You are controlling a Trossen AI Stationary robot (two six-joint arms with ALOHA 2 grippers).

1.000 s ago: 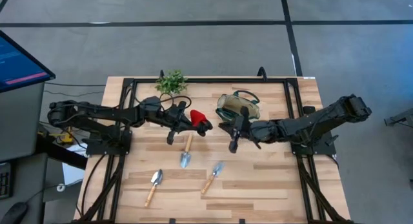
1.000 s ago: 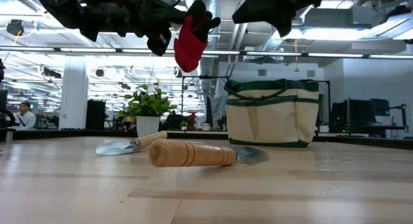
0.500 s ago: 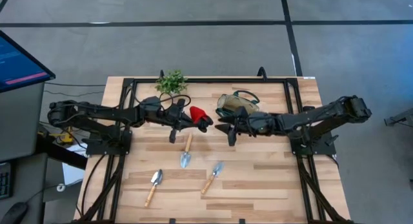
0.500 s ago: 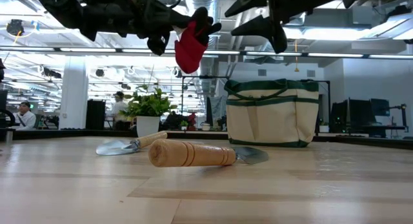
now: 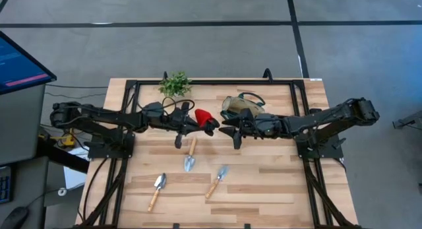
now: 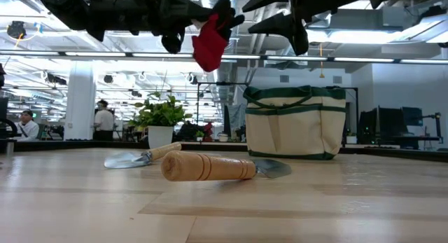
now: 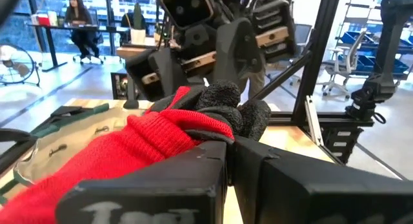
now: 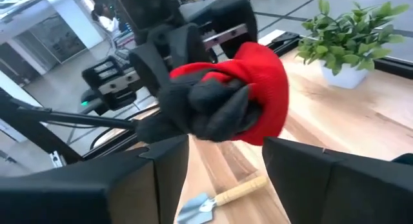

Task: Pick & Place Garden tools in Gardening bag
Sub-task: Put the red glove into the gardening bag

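Here the left gripper (image 5: 206, 125) has its fingers clamped on a red-and-black glove (image 5: 204, 117), held in the air above the surface (image 5: 277, 183). The right gripper (image 5: 226, 132) faces it, fingers partly open, empty. The gardening bag (image 5: 241, 107) stands just behind; three trowels (image 5: 190, 154) lie below.

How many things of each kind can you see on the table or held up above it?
Wooden-handled trowels: 3
Red-and-black glove, held in the left pincer: 1
Gardening bag: 1
Potted plant: 1
Total: 6
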